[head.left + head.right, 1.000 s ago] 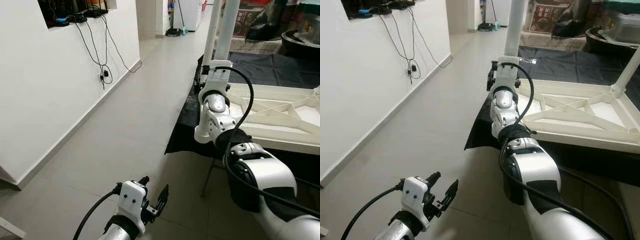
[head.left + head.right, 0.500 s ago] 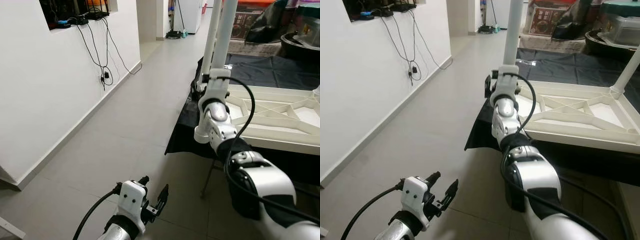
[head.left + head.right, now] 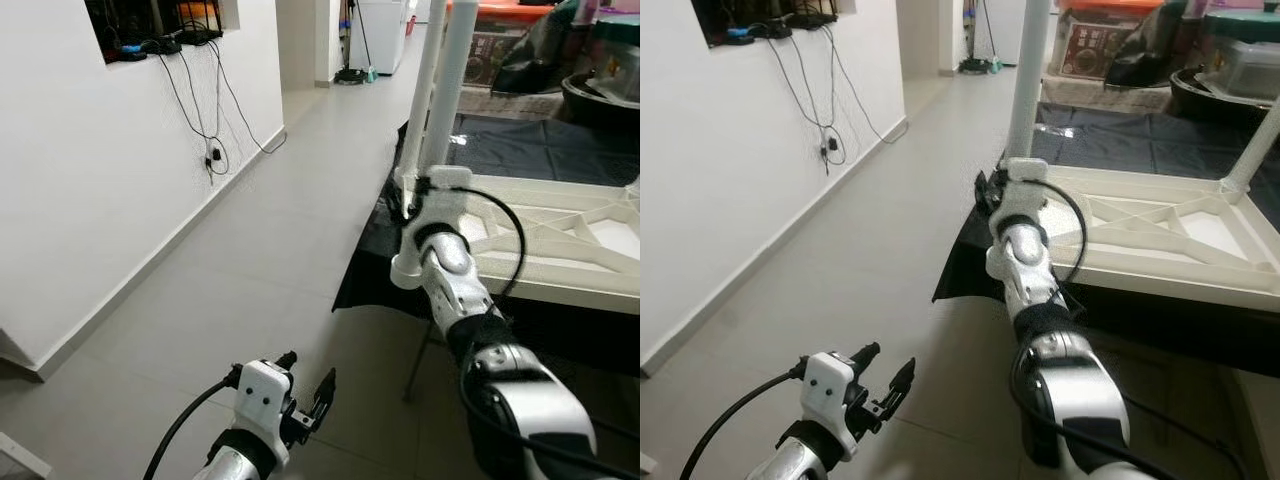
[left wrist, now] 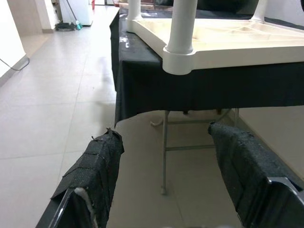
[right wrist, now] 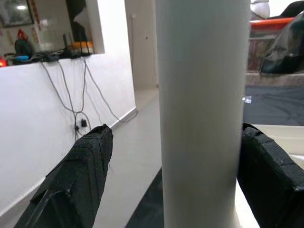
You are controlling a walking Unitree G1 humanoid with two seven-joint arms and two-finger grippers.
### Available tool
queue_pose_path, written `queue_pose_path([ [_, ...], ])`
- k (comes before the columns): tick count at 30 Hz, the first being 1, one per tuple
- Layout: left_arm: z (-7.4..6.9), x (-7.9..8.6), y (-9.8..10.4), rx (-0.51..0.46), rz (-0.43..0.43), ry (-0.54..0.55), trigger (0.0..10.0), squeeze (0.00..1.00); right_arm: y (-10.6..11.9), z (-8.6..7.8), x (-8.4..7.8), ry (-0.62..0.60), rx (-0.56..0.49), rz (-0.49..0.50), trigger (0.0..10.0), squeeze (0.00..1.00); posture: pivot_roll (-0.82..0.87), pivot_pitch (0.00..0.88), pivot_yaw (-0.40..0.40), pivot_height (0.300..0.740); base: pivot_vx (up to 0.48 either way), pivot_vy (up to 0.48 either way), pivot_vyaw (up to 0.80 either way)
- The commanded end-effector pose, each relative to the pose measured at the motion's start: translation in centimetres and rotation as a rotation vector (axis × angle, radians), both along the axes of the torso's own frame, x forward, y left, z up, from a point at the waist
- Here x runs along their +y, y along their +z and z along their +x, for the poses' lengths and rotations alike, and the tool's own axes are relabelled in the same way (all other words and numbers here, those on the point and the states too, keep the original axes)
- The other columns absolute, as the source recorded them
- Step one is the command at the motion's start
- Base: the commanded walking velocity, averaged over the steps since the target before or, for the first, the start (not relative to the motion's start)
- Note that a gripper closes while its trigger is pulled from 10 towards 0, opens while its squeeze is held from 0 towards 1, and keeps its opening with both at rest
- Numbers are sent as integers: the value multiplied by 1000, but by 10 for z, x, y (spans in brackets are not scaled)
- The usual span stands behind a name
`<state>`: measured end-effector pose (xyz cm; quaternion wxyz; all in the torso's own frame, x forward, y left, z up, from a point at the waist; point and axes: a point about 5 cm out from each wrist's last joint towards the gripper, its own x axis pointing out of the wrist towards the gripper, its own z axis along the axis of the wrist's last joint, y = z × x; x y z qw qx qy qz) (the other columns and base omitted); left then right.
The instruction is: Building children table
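Upturned white children's table [image 3: 1160,235] resting on a black-draped stand [image 3: 372,262], one white table leg [image 5: 202,114] upright at its near corner. Right gripper [image 5: 175,175] at that corner, jaws spread wide with the leg between them, fingers [image 5: 80,171] apart from it. Left gripper [image 3: 308,390] low over the floor [image 3: 250,270], jaws open, holding nothing.

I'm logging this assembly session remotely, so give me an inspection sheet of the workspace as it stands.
Surface: black-draped folding stand carrying the work.
Job's things: white plastic children's tabletop upside down, ribbed underside up; white cylindrical legs standing at its near corner, another at the far corner.
Clutter: boxes and bins beyond the table.
Grippers: right hand open, fingers either side of a leg; left hand open, low, idle.
Cables: black wires down the white wall.
Surroundings: grey tiled floor.
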<state>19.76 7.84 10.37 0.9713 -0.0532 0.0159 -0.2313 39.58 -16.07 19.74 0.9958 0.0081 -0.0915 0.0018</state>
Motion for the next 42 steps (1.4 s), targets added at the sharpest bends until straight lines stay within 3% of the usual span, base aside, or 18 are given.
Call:
queue_pose_path([
  [1,0,2,-4,20,14,-1,10000,0,-5,-5,-1,28,10,-8,10000,0,8,0,-17,740,0,0,0],
  [15,1,4,-4,18,20,-2,10000,0,-32,-36,-18,7,69,-54,10000,0,2,0,-12,740,0,0,0],
  [16,2,5,-4,18,23,4,10000,0,-56,-65,-28,11,141,-81,10000,0,-5,0,-6,740,0,0,0],
  [18,2,5,-4,18,23,4,10000,0,-56,-65,-28,11,141,-81,10000,0,-5,0,-6,740,0,0,0],
  [19,2,6,-4,18,24,8,10000,0,-64,-76,-30,22,166,-83,10000,0,-5,0,-6,740,0,0,0],
  [20,2,6,-4,18,24,8,10000,0,-64,-76,-30,22,166,-83,10000,0,-5,0,-6,740,0,0,0],
  [22,3,9,-4,17,12,30,10000,0,-79,-96,-23,99,197,-96,10000,0,-13,0,-1,740,0,0,0],
  [31,4,14,-5,36,-20,73,10000,0,-89,-106,0,221,231,-112,10000,0,-5,0,-1,740,0,95,0],
  [42,4,15,-7,54,-36,87,10000,0,-85,-114,6,263,245,-127,10000,0,-6,0,-1,740,0,469,0],
])
